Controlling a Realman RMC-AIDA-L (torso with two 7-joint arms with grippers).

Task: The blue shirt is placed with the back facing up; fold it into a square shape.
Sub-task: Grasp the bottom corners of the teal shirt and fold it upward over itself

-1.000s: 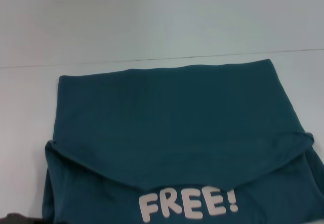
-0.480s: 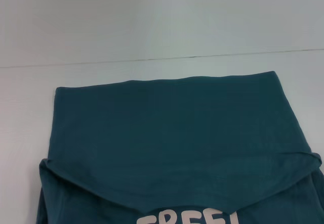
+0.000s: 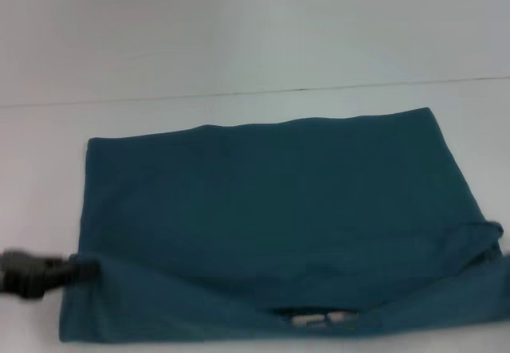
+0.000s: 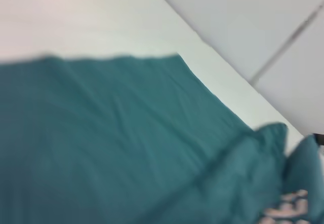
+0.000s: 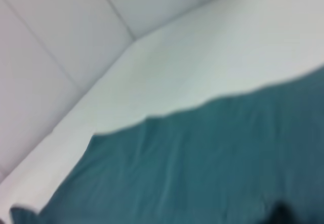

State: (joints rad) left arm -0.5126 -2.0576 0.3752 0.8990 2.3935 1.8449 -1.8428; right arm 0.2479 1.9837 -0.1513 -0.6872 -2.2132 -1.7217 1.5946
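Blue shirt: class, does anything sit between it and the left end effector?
Nothing visible. The left end effector is at the blue shirt's near left corner on the white table; only cloth lies there.

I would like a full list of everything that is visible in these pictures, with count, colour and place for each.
dark teal-blue soft fabric shirt: one, teal-blue, lies spread across the near half of the table, folded, with the plain side up.
cream lettering: one small strip, cream, peeks out under the near fold of the shirt, near the middle.
white table: one, white, under the shirt and running far beyond it; a thin dark line crosses it past the shirt's far edge.
left gripper: one, dark grey, at the shirt's near left corner, by the fold's end.
right gripper: not seen in the head view.
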